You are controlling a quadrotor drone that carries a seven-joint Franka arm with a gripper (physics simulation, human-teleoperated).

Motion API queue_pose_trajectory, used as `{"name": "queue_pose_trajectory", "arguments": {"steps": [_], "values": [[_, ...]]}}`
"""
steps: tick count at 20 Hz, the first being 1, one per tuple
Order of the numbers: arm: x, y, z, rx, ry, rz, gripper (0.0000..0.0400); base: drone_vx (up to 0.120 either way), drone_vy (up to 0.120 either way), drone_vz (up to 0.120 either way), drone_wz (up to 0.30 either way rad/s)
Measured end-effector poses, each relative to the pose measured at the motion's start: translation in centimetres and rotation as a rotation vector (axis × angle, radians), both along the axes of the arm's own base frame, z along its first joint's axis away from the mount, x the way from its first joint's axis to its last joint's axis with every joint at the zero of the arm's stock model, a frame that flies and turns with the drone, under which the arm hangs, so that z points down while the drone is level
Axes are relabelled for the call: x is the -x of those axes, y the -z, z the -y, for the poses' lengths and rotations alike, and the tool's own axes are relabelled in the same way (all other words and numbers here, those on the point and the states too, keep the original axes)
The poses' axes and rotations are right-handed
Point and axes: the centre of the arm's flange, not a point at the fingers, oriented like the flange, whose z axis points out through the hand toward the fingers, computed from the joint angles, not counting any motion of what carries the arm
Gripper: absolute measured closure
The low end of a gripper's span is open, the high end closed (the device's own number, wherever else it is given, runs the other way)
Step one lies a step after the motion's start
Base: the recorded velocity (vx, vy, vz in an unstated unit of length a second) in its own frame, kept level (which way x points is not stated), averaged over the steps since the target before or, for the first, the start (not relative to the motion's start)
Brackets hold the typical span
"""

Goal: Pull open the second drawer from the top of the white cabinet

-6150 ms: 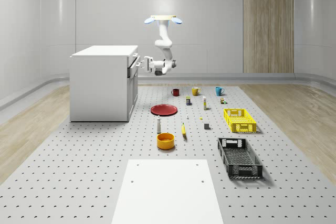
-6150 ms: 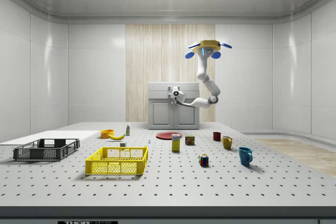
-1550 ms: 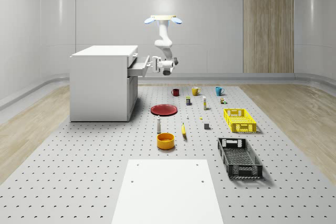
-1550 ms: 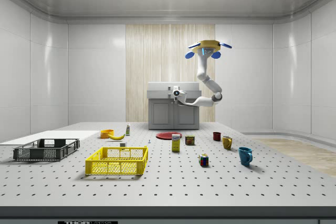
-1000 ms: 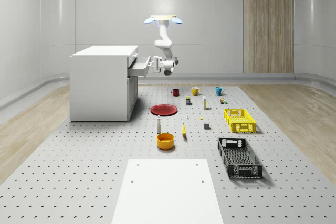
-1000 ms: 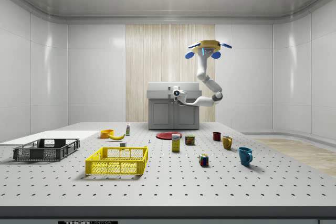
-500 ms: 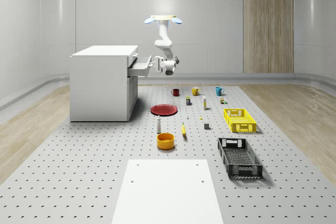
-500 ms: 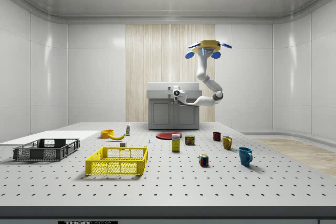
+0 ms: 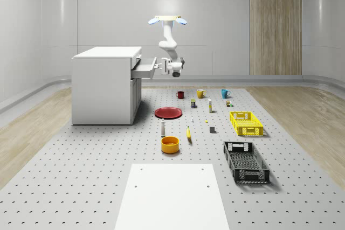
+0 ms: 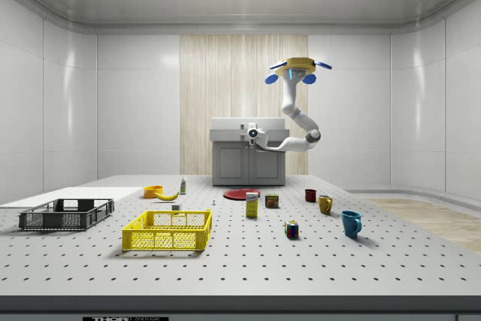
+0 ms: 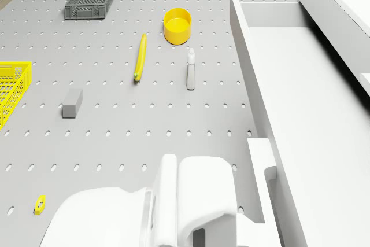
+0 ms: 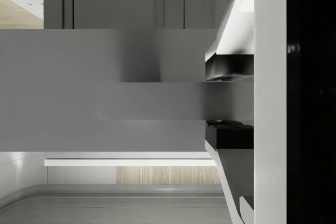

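Tool [image 9: 160,67] clamped on drawer handle | drawer [image 9: 144,68] pulled out of white cabinet [image 9: 105,84] | drone [image 9: 168,20] hovering beside

- The drone [image 9: 167,20] is hovering high in the air, its blue rotors level, on the whole-scene view's right of where the gripper is working.
- The arm [image 9: 168,44] is hanging down from the drone, bending at the elbow and reaching sideways toward the whole-scene view's left.
- The gripper [image 9: 160,66] is pointing horizontally, its fingers [image 12: 229,67] closing on a handle bar.
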Motion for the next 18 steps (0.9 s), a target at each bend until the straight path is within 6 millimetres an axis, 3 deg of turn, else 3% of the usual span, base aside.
{"name": "queue_pose_trajectory", "arguments": {"steps": [11, 14, 18], "values": [[0.0, 0.0, 2.2, -0.001, 0.000, 0.001, 0.0300, 0.000, 0.000, 0.000, 0.000], [0.0, 0.0, 2.3, -0.001, 0.000, 0.002, 0.0194, 0.000, 0.000, 0.000, 0.000], [0.0, 0.0, 2.3, -0.001, 0.000, 0.002, 0.0135, 0.000, 0.000, 0.000, 0.000]]}}
